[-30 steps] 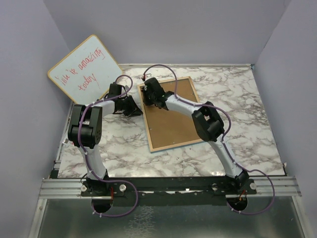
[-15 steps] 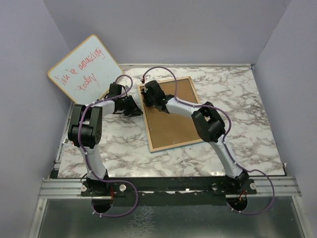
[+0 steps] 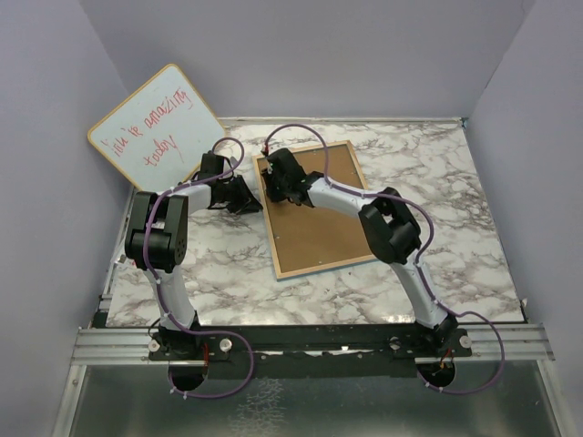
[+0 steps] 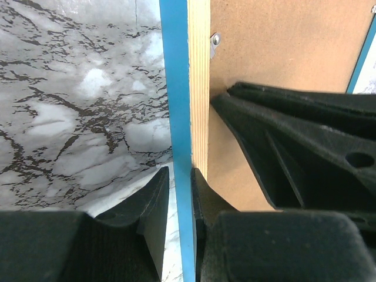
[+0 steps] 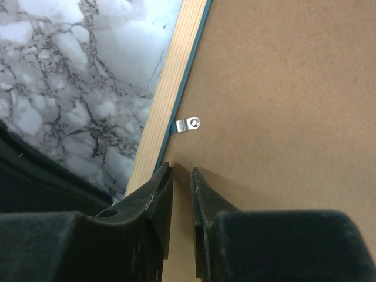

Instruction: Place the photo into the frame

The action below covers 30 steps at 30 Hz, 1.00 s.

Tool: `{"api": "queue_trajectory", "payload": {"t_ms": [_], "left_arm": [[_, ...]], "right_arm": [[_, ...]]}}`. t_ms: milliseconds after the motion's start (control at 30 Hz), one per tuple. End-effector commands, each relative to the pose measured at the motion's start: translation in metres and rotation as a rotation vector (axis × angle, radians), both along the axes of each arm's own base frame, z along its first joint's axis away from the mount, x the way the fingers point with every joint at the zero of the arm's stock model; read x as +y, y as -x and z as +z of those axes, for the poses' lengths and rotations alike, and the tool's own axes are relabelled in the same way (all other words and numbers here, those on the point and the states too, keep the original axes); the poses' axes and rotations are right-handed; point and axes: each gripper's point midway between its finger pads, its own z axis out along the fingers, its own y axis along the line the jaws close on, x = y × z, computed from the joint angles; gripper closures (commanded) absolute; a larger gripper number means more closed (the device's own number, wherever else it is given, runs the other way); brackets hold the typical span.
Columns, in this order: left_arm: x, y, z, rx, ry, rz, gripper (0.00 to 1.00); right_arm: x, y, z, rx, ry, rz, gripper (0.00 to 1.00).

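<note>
Frame [image 3: 323,267]: face-down on the marble surface [image 3: 437,182], backing board [image 5: 282,117] up | left fingers [image 4: 154,205] clamped on its left rail; right fingers [image 5: 158,200] narrowly apart, empty, beside a metal tab [image 5: 188,124] | likely stiff, light, thin: grip the rails, not the board.

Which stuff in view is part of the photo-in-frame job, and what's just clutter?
Job: frame, face down; backing board; metal clip; left gripper on the frame's edge; right gripper over the board. Photo not in view.
Lying about: whiteboard.
</note>
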Motion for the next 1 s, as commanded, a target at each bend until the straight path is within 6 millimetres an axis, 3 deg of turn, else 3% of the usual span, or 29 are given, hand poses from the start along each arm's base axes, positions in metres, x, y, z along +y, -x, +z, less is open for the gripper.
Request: {"api": "queue_trajectory", "payload": {"t_ms": [0,233,467,733,967], "left_arm": [[0.006,0.020,-0.034,0.100,-0.073,-0.010,0.78],[0.005,0.020,-0.034,0.104,-0.069,-0.010,0.75],[0.005,0.019,-0.037,0.110,-0.068,-0.009,0.73],[0.006,0.020,-0.039,0.118,-0.071,-0.009,0.72],[0.006,0.019,-0.038,0.114,-0.072,-0.010,0.72]], "right_arm": [[0.002,0.027,0.033,0.075,-0.045,0.026,0.77],[-0.011,0.076,0.022,0.221,-0.064,0.104,0.89],[-0.020,0.122,0.005,0.313,-0.076,0.260,0.90],[-0.020,0.144,-0.007,0.383,-0.070,0.377,0.91],[-0.033,0.149,-0.009,0.344,-0.012,0.423,0.93]]}}
